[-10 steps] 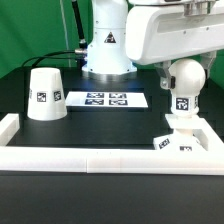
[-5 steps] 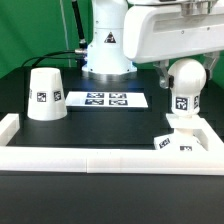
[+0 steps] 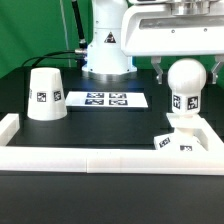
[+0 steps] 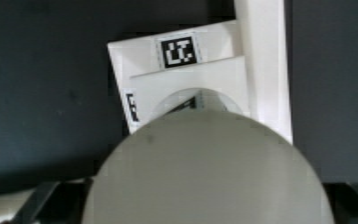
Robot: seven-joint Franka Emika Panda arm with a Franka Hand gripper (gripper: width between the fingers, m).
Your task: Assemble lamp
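Observation:
The round-headed bulb (image 3: 187,82) stands upright with its stem in the flat square base (image 3: 185,138) at the exterior view's right. My gripper (image 3: 187,72) is straight above, one black finger on each side of the bulb head with its pad touching, so it is closed on the bulb. In the wrist view the bulb (image 4: 202,165) fills the middle, the tagged base (image 4: 185,62) lies beyond it, and my gripper (image 4: 197,208) shows only as dark fingers at the corners. The cone shade (image 3: 44,93) stands alone at the exterior view's left.
The marker board (image 3: 105,99) lies in the middle of the black table. A low white frame wall (image 3: 100,160) runs along the front and both sides, close beside the base (image 4: 265,60). The big white robot pedestal (image 3: 105,45) stands behind.
The bulb has stayed upright. The fingers have stayed closed on the bulb head, and the gripper body has turned.

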